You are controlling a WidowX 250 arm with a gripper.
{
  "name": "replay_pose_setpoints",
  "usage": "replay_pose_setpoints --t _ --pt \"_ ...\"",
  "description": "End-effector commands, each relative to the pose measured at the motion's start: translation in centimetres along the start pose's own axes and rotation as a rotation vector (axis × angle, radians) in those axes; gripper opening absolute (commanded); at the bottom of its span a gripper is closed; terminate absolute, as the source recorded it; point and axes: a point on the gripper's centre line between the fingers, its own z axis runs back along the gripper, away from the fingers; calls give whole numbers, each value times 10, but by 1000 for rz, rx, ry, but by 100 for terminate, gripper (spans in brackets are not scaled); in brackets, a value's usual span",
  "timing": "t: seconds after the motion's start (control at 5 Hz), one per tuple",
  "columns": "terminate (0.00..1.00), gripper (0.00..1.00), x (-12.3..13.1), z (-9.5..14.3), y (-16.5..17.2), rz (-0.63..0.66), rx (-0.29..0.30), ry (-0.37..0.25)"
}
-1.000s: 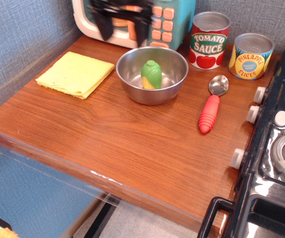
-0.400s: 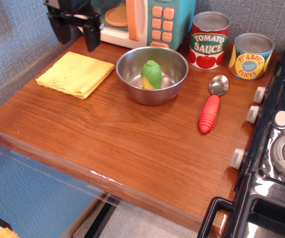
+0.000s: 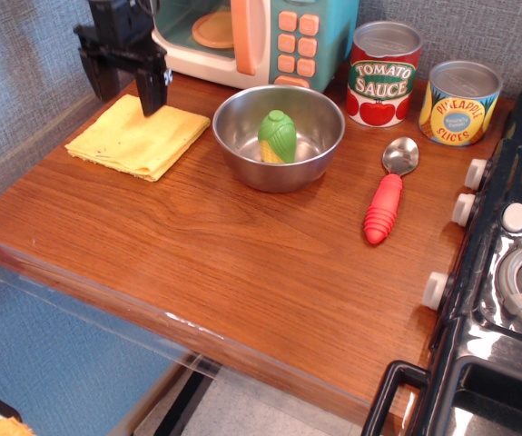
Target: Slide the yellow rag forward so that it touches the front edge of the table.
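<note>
A black gripper (image 3: 129, 86) hangs over a pale-yellow, dark-specked yellow rag (image 3: 137, 135) on the reddish-brown wood-grain table (image 3: 242, 263). To its right: a silver bowl (image 3: 279, 136) with green-and-yellow corn (image 3: 277, 136), red-labelled tomato can (image 3: 385, 73), yellow pineapple can (image 3: 459, 102), red-handled spoon (image 3: 388, 195).

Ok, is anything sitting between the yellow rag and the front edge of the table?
Nothing visible does. The yellow rag lies at the back left, and the bare wood of the table runs clear from it to the front edge. The steel bowl and red-handled spoon sit off to the right, outside that path.
</note>
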Motion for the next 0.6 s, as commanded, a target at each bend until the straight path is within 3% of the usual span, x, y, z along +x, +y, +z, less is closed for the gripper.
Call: replay_pose_setpoints --t 0.0,0.4 --pt "0 100 7 -7 1 -6 46 -2" --pt "0 100 3 -31 -7 -19 42 32"
